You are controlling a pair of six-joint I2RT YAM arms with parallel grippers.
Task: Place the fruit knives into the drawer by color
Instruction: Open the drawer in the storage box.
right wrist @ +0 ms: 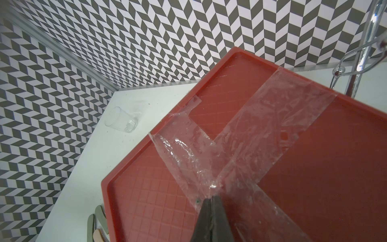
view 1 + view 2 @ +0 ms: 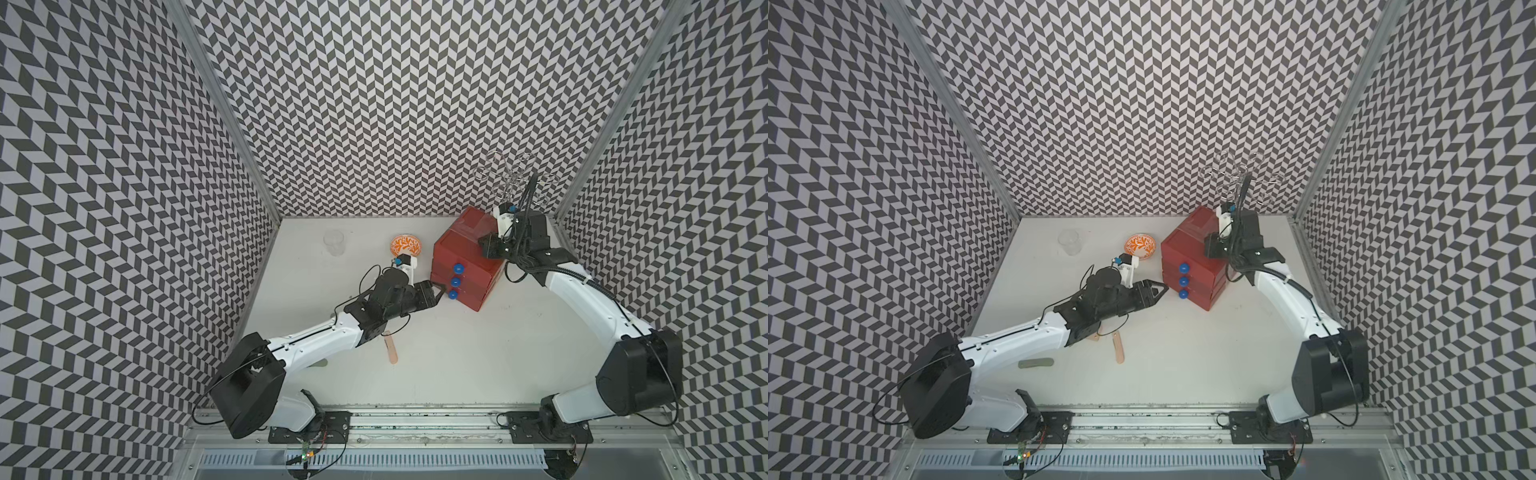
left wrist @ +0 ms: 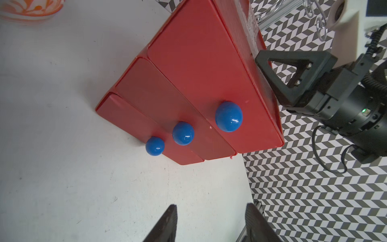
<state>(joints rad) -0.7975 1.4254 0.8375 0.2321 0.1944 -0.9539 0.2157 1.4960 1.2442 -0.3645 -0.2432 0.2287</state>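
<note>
At the near side of the white table (image 2: 478, 365), just beside the left forearm, a peach fruit knife (image 2: 391, 351) lies flat. In a top view a grey-green knife (image 2: 1036, 363) lies close to the same arm's base. Both are loose on the surface, neither in a claw nor in the chest, so the sorting of these two is yet to come.

A little further in, the left gripper (image 2: 437, 291) is spread and empty, its tips pointed at the lowest knob (image 3: 155, 146) and just short of touching it. To me it looks lined up to pinch that ball and draw the bottom drawer out. All three fronts of the red drawer chest (image 2: 465, 257) look closed.

On top of the chest, the right gripper (image 1: 211, 201) has its jaws pressed together, holding nothing, its tips resting on the taped lid. I take it as pinning the light chest so a pull on the knob won't drag it.

Beyond stand an orange-patterned bowl (image 2: 406, 245), a clear glass (image 2: 334, 242) and a wire rack (image 2: 515, 174).
</note>
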